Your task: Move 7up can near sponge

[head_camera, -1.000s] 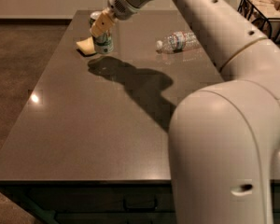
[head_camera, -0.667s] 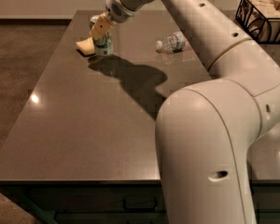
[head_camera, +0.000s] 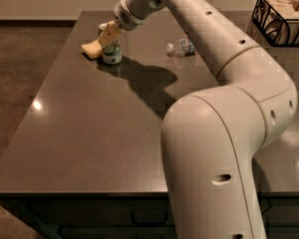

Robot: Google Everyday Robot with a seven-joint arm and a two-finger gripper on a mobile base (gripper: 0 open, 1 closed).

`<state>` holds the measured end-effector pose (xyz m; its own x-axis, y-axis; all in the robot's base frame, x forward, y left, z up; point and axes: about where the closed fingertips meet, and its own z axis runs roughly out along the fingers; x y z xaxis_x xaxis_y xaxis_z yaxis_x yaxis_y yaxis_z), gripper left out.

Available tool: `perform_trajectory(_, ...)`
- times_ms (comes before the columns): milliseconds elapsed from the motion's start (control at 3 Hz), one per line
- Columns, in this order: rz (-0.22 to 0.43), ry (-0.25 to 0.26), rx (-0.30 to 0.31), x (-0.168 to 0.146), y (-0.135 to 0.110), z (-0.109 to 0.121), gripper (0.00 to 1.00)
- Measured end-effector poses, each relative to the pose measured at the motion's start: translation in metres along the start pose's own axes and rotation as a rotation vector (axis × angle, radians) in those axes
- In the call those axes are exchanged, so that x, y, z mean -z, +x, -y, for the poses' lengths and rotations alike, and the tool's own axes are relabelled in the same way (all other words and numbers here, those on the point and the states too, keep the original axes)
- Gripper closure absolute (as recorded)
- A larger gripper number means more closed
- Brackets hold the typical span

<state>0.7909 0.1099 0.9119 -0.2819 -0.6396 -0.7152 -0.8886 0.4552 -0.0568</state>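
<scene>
The 7up can [head_camera: 112, 54] stands upright on the dark table [head_camera: 89, 133] at its far left, white and silver with a green base band. The pale yellow sponge [head_camera: 91, 49] lies right beside it on the left, touching or almost touching. My gripper [head_camera: 109, 34] is around the can's top, its tan tip covering the can's upper part. The white arm reaches to it from the lower right across the table.
A clear plastic bottle [head_camera: 180, 46] lies on its side at the far middle of the table. A black wire basket [head_camera: 283, 19] stands at the far right. The arm's large elbow [head_camera: 214, 148] fills the near right.
The gripper is around the can's top beside the sponge. The view has not shifted, but the arm's elbow now sits further left and closer in the picture.
</scene>
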Motion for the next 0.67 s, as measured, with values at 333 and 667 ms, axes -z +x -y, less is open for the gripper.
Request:
perform_trajectory(333,-0.003,-0.005,0.000,-0.0038,0.0005,-0.0016,0.60)
perform_trajectory(667,-0.006,-0.010,0.001,-0.0078,0.0012,-0.0030,0.37)
